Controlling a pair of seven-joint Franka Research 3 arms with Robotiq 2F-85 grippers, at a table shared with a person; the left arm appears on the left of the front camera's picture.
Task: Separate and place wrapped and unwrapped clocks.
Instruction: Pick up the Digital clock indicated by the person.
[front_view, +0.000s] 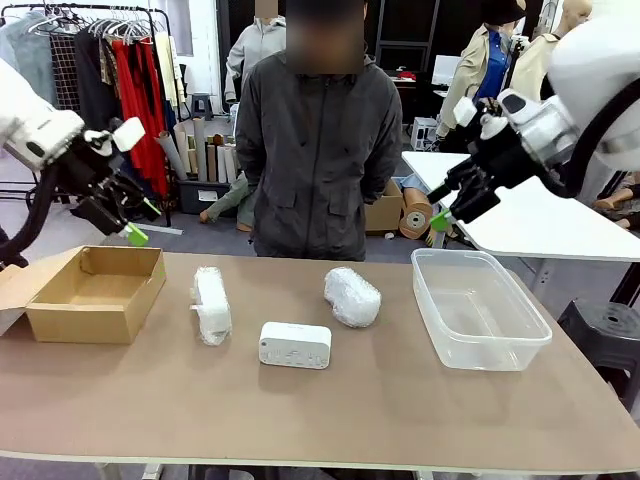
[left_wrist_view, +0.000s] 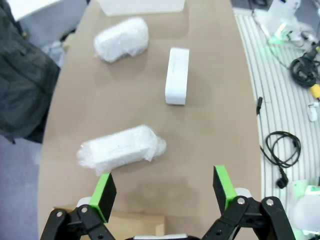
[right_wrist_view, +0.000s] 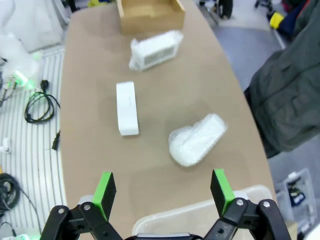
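The bare white clock (front_view: 295, 345) lies on the table (front_view: 300, 415) with its long axis running left to right and its broad face toward the robot; the marks on that face are too small to read. Just left of it and slightly farther back, the long wrapped clock (front_view: 211, 305) points lengthwise toward the person. Behind it to the right, the rounded wrapped clock (front_view: 352, 297) lies slantwise, its far end leftward. Bubble wrap blurs both. The cardboard box (front_view: 95, 293) stands well left of the bare clock, the clear tub (front_view: 427, 290) well right. The left gripper (front_view: 143, 220) hangs high to its left, the right gripper (front_view: 443, 205) high to its right, both with fingers spread wide and holding nothing
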